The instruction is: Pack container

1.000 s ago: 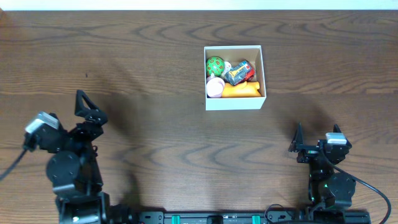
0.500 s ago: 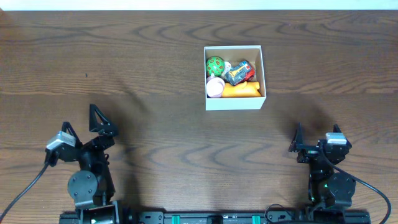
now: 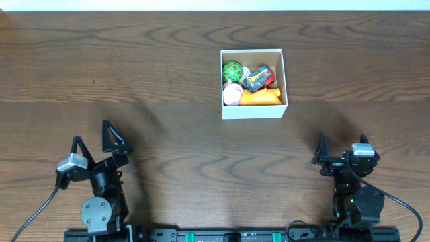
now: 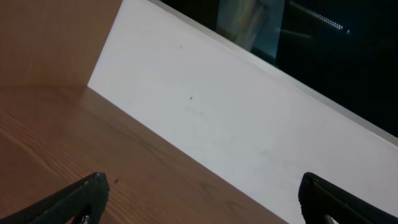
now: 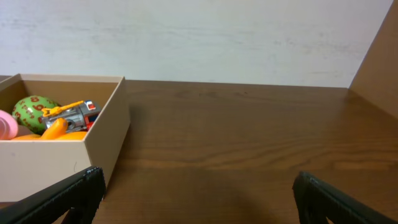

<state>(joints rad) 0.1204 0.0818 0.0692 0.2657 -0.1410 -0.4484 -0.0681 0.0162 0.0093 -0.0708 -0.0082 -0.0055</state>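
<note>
The container (image 3: 252,111) is a square white-walled box at the table's upper middle. It holds a green spotted ball (image 3: 232,70), a pink round toy (image 3: 232,95), an orange toy (image 3: 261,98) and a grey and red toy (image 3: 258,78). In the right wrist view the container (image 5: 62,152) is at the left with the toys inside. My left gripper (image 3: 94,138) is open and empty at the front left, far from the container. My right gripper (image 3: 341,144) is open and empty at the front right. Their fingertips show at the lower corners of the left wrist view (image 4: 199,199) and the right wrist view (image 5: 199,196).
The dark wooden table (image 3: 134,67) runs to a white wall at the back (image 5: 199,37). The left wrist view shows the table's far edge and the white wall (image 4: 236,124). Both arm bases stand at the front edge.
My left arm has drawn back toward the front edge and a little right, folding down over its base. The right arm and the container have not moved.
</note>
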